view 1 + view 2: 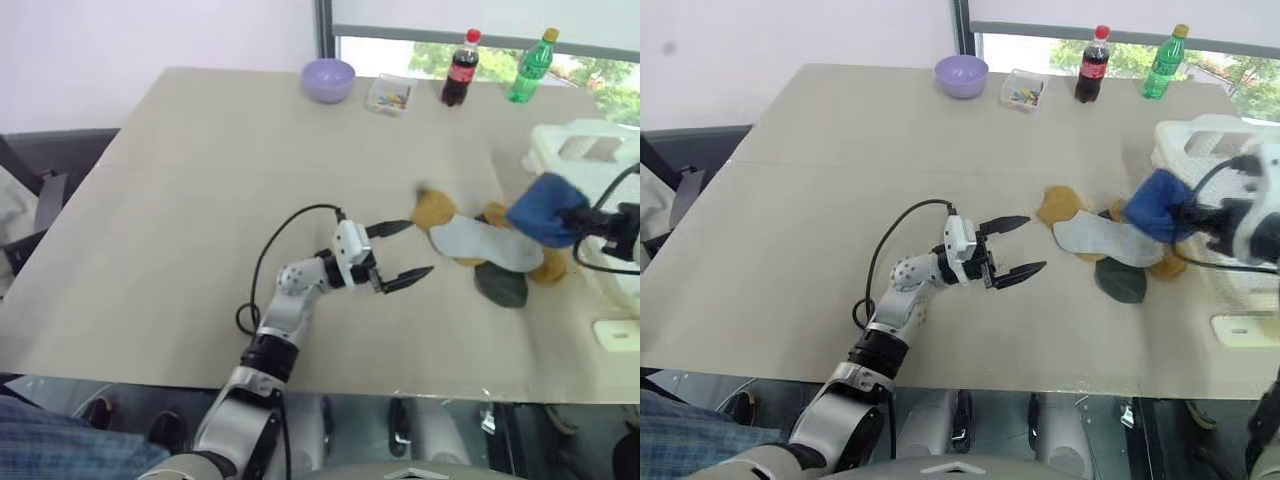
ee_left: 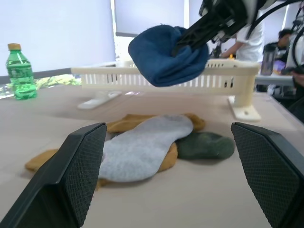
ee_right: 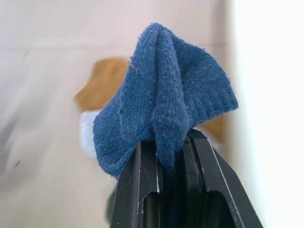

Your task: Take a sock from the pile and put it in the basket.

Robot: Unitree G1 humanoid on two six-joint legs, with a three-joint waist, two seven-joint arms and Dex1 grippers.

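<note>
My right gripper is shut on a royal blue sock, which hangs in the air just above the pile and beside the basket's near-left side. The pile lies on the table: a pale grey sock on top of mustard yellow ones, with a dark green one at its near edge. The cream-white basket stands at the table's right, its slatted wall behind the held sock. My left gripper hovers open and empty to the left of the pile, pointing at it.
Along the table's far edge stand a lilac bowl, a small clear box, a cola bottle and a green bottle. A flat cream piece lies near the front right. A person stands in the background.
</note>
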